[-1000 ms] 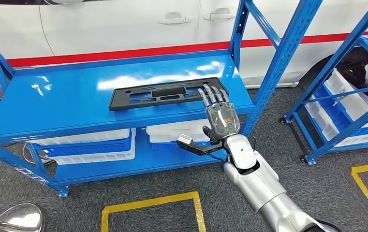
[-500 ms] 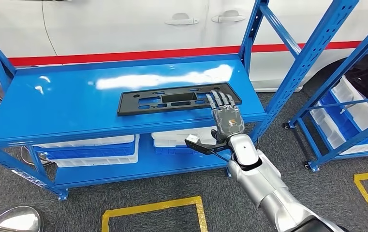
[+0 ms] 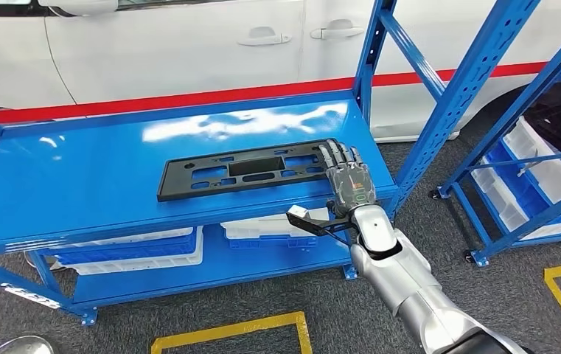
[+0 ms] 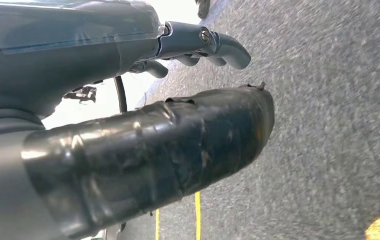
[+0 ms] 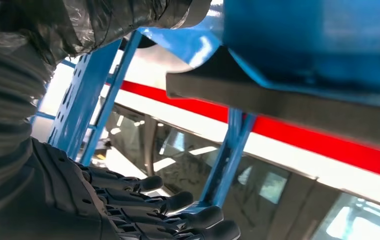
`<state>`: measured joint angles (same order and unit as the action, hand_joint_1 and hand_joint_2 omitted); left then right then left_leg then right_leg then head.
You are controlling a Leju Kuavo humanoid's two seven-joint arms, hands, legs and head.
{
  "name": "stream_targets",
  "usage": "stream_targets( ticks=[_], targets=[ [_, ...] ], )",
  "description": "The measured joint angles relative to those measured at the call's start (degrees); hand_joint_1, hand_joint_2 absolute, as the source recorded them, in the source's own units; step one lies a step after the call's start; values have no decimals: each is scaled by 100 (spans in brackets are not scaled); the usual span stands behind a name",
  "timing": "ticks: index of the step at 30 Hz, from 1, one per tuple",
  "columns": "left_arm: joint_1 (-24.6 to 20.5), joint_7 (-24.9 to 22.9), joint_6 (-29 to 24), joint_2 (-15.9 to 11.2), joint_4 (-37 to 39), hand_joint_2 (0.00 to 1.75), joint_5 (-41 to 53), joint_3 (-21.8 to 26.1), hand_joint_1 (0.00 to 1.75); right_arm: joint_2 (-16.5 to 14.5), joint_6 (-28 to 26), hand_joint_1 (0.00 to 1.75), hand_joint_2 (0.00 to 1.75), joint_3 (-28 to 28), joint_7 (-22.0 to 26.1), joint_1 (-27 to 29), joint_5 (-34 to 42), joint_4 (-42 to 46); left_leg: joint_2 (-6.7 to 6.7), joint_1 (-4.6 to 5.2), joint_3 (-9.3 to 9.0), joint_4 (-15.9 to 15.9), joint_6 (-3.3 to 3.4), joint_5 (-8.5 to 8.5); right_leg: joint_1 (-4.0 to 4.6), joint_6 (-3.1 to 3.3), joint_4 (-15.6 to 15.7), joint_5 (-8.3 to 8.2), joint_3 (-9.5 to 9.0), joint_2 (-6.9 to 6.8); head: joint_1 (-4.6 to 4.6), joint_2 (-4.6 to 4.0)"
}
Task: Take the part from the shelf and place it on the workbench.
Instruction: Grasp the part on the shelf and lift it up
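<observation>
Item: black plastic mounting plate (image 3: 251, 169), flat on top shelf (image 3: 78, 184) of blue rack, nr front edge, right of centre. R hand (image 3: 349, 183) vs 1 s ago: lowered a little, still over plate's right end, fingers (image 3: 340, 155) straight, slightly apart, holding nothing. Reach approx done; grasp not yet made. L hand (image 4: 128, 100) hangs over floor, fingers curled in, holding nothing.

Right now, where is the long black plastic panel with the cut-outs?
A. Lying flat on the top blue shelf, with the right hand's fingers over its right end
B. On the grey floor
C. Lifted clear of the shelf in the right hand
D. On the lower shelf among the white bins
A: the long black plastic panel lies flat on the top blue shelf, with the right hand reaching over its right end.
</observation>
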<state>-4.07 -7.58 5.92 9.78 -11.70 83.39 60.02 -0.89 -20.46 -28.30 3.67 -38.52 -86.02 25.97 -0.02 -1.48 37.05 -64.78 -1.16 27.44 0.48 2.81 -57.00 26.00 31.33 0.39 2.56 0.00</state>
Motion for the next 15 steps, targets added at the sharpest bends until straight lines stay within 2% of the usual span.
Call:
stream_targets(
  ticks=[1, 2, 4, 5, 7, 9, 10, 11, 12, 13, 15],
  targets=[
    [2, -2, -2, 0, 2, 0, 3, -1, 0, -1, -5, 0, 175, 19, 1, -4, 3, -8, 2, 1, -70, 296, -2, -142, -1, -38, -59, 68, -11, 6, 2, 0],
    [0, -4, -2, -1, 3, 0, 4, -1, 0, -2, -9, 0, 175, 37, 1, -8, 7, -15, 5, 4, -113, 471, 24, -231, 6, -75, -113, 127, 0, 9, 4, 1],
    [-5, -5, -2, 0, 6, 0, 5, -2, 0, -2, -14, 0, 175, 56, 4, -7, 14, -26, 11, 21, -120, 534, 129, -191, 29, -129, -177, 200, 32, 13, 10, 1],
    [-6, -6, -2, 4, 6, 0, 5, -2, 0, -1, -15, 0, 175, 60, 5, -5, 18, -28, 11, 16, -133, 524, 171, -229, 30, -149, -191, 230, 40, 9, 11, 1],
    [-4, -5, -3, 13, 6, 0, 6, -2, 0, -1, -16, 0, 175, 68, 7, -15, 23, -27, 10, 2, -184, 534, 232, -207, 12, -202, -390, 334, 118, -2, 7, 1],
    [-10, -3, -4, 16, 6, 0, 6, -2, 0, -1, -17, 0, 175, 78, 7, -24, 27, -33, 8, -6, -251, 543, 282, -153, -21, -270, -1038, 565, 479, -13, 2, 1],
    [-11, -3, -5, 16, 5, 0, 6, -2, 0, -1, -16, 0, 175, 80, 7, -19, 27, -40, 4, -4, -283, 544, 294, -118, -38, -291, -1453, 678, 748, -15, 2, 2],
    [-13, -2, -6, 15, 5, 0, 6, -2, 0, -1, -16, 0, 175, 81, 8, -6, 27, -50, -2, -2, -320, 544, 295, -81, -51, -299, -1782, 722, 994, -17, 3, 1],
    [-13, -2, -8, 15, 5, 0, 6, -2, 0, -1, -15, 0, 175, 81, 8, 8, 27, -60, -10, 0, -369, 544, 293, -38, -58, -294, -1925, 654, 1157, -18, 2, 1],
    [-12, -2, -9, 14, 5, 0, 6, -2, 0, -1, -15, 0, 175, 81, 9, 18, 27, -67, -20, 3, -431, 546, 288, 7, -59, -274, -1843, 469, 1206, -18, 2, 1],
    [-11, -2, -11, 20, 6, 0, 6, -2, 0, 4, -15, 0, 175, 86, 9, 16, 27, -73, -34, 4, -569, 559, 270, 100, -14, -177, -1109, -97, 1004, -17, 2, 0]
  ],
)
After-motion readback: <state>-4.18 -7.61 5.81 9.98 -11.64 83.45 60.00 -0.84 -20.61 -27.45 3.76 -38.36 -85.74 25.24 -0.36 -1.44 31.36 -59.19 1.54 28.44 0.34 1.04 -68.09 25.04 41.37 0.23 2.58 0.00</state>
